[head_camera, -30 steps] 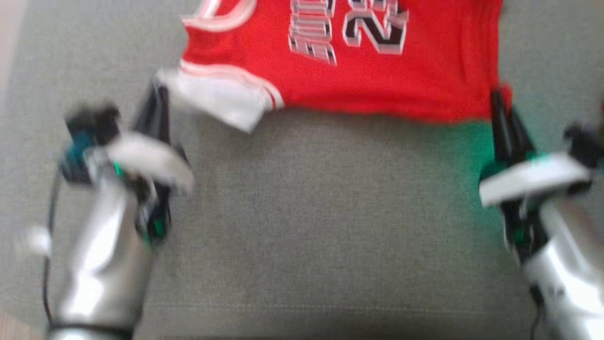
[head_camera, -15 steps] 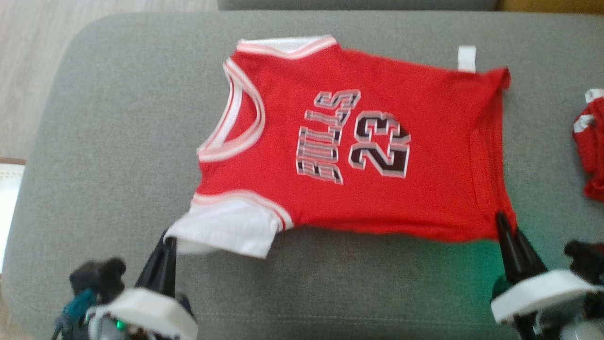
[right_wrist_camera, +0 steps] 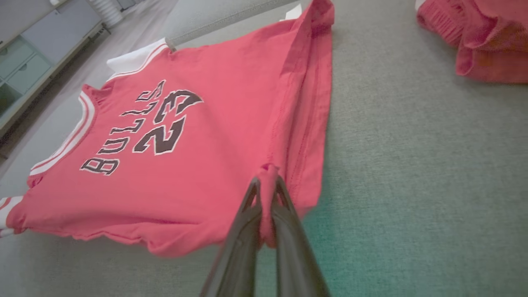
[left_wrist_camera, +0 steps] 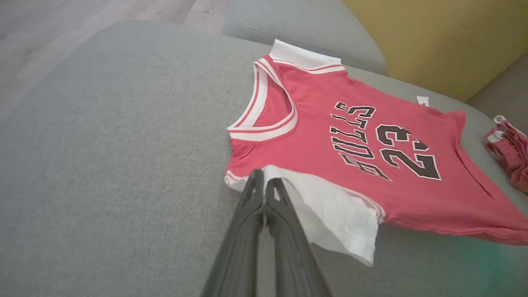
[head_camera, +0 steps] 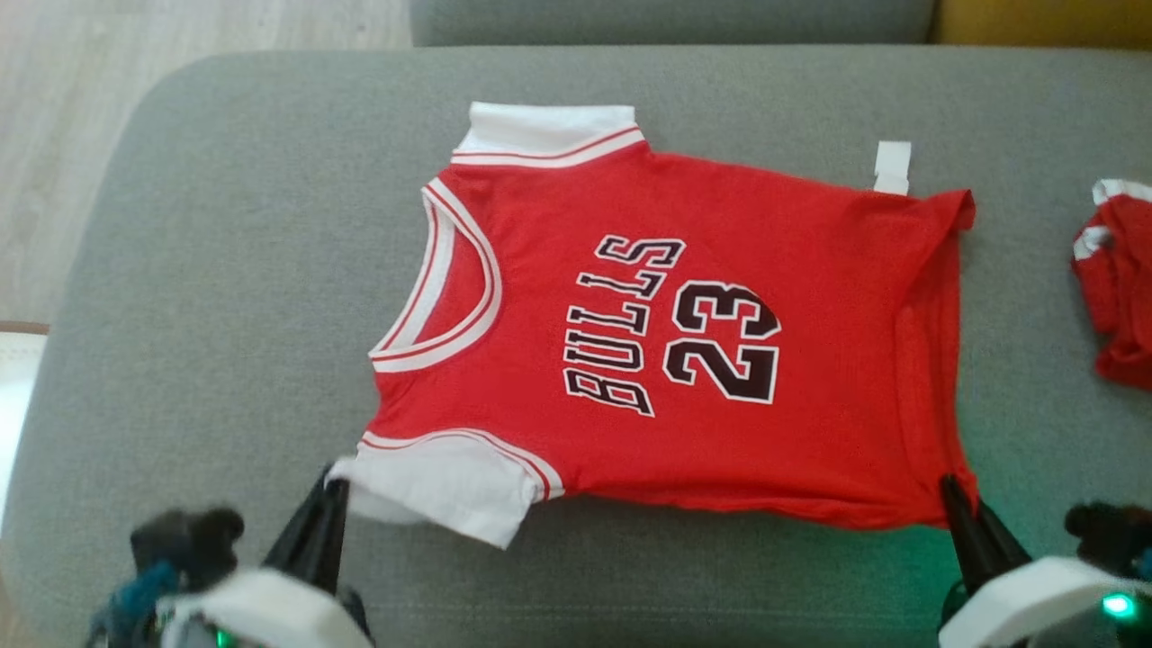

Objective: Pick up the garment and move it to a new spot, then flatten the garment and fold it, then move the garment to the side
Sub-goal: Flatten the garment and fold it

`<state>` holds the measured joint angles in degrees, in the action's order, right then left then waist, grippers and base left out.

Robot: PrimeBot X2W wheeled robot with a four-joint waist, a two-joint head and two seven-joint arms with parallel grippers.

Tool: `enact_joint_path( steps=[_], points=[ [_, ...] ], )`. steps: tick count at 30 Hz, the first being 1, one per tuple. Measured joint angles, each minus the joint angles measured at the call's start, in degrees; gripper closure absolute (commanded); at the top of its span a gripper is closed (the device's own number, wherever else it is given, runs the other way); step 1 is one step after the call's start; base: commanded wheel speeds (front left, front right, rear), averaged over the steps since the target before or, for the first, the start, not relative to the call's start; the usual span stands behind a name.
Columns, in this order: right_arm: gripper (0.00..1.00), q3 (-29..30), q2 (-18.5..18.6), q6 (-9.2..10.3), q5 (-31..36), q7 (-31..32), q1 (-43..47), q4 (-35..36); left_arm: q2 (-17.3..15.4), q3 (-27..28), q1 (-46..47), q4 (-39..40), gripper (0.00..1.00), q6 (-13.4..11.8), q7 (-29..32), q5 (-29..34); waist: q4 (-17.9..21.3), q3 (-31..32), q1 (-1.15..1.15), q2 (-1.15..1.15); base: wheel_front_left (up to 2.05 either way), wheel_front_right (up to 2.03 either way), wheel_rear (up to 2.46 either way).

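1. As you look down from the head, the red jersey (head_camera: 810, 297) lies spread face-up on the grey cushion (head_camera: 225, 270). Its neck is toward the robot's left and its hem toward the right, with the "BULLS 23" print showing.
2. Your left gripper (head_camera: 331, 488) is clamped on the outer corner of the near white sleeve (head_camera: 441, 490). In the left wrist view the fingertips (left_wrist_camera: 256, 185) are pressed together at the sleeve's edge.
3. That sleeve corner sits slightly raised off the cushion.
4. Your right gripper (head_camera: 949, 493) is pinched shut on the jersey's near hem corner. The right wrist view shows red fabric bunched between the fingertips (right_wrist_camera: 284, 194).
5. The near edge of the jersey runs between the two grippers, with a slight sag.
6. A white tag (head_camera: 893, 166) sticks out at the far hem corner.
7. A second red garment (head_camera: 1116, 297) lies crumpled at the cushion's right edge, apart from the jersey.
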<state>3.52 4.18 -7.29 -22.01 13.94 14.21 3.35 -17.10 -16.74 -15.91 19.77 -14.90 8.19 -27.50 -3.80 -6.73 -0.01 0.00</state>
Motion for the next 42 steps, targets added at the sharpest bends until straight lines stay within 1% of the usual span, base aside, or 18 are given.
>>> enact_joint_path(
  steps=[5,10,14,19,20,21,22,23,25,26,29,33,36,38,42],
  points=[
    [1.0,0.5,-0.3,0.0,0.4,3.1,-5.3,-2.5,-0.9,0.1,8.7,-5.5,1.0,3.6,2.4,-2.7,0.8,-2.4,0.0,0.0,0.0,0.0,0.0],
    [1.0,1.2,-0.6,0.0,1.0,3.2,-12.5,-6.0,-0.9,0.8,18.4,-12.4,1.0,7.6,3.4,-6.6,1.8,-5.6,0.01,0.0,0.0,0.0,0.0],
    [1.0,1.4,-0.7,0.0,1.0,2.0,-15.7,-8.6,-0.8,0.8,25.8,-18.5,1.0,10.6,4.3,-8.2,2.3,-7.9,0.01,0.0,0.0,0.0,0.0],
    [1.0,1.0,-0.8,0.0,1.0,-0.6,-20.2,-11.6,-0.2,0.7,33.8,-26.4,1.0,13.2,3.6,-8.4,3.1,-10.2,0.01,0.0,0.0,0.0,0.0],
    [0.75,0.8,-0.8,0.0,1.0,-1.1,-21.1,-12.1,0.0,0.5,35.1,-27.9,1.0,13.9,3.4,-8.4,3.3,-10.5,0.01,0.0,0.0,0.0,0.0],
    [0.35,0.5,-0.8,0.0,1.0,-2.0,-21.7,-12.4,0.3,0.4,36.2,-29.4,0.93,14.6,3.0,-8.7,3.4,-10.8,0.01,0.0,0.0,0.0,0.0],
    [0.0,0.3,-0.8,0.0,1.0,-3.2,-22.1,-12.4,0.7,0.2,37.2,-30.7,0.23,15.2,2.3,-8.8,3.5,-11.1,0.01,0.0,0.0,0.0,0.0],
    [0.0,0.0,-0.8,0.0,1.0,-4.3,-22.3,-12.5,1.2,0.1,37.9,-31.8,0.0,15.7,1.4,-8.7,3.5,-11.3,0.02,0.0,0.0,0.0,0.0],
    [0.0,-0.8,-0.8,0.0,1.1,-7.1,-22.4,-12.6,1.8,-0.2,38.9,-33.9,0.0,16.1,-0.8,-8.6,3.5,-11.6,0.01,0.0,0.0,0.0,0.0],
    [0.0,-1.3,-0.9,0.0,1.4,-10.5,-22.4,-12.1,2.4,-0.1,39.2,-35.2,0.0,16.4,-4.0,-7.7,3.4,-11.8,0.01,0.0,0.0,0.0,0.0],
    [0.0,-2.5,-0.8,0.0,3.2,-15.1,-22.3,-10.6,2.7,-0.1,39.2,-36.0,0.0,15.2,-10.6,-4.3,3.4,-11.7,0.01,0.0,0.0,0.0,0.0],
    [0.0,-3.4,-0.5,0.0,7.9,-19.6,-21.5,-7.0,2.7,0.3,38.4,-34.5,0.0,11.9,-19.1,0.5,3.4,-11.0,0.01,0.0,0.0,0.0,0.0],
    [0.0,-3.5,-0.3,0.0,10.5,-20.1,-20.5,-3.7,2.7,0.6,35.6,-31.8,0.0,9.6,-21.5,2.9,3.5,-10.2,0.01,0.0,0.0,0.0,0.0],
    [0.0,-3.9,-0.3,0.0,11.8,-20.0,-19.0,-2.3,2.7,1.0,32.6,-29.7,0.0,8.4,-22.0,3.9,3.5,-9.4,0.01,0.0,0.0,0.0,0.0],
    [0.0,-4.0,-0.3,0.0,13.1,-19.1,-14.9,0.1,3.4,1.2,25.8,-25.8,0.0,7.0,-22.5,5.0,3.3,-7.9,0.01,0.0,0.0,0.0,0.0]
  ],
)
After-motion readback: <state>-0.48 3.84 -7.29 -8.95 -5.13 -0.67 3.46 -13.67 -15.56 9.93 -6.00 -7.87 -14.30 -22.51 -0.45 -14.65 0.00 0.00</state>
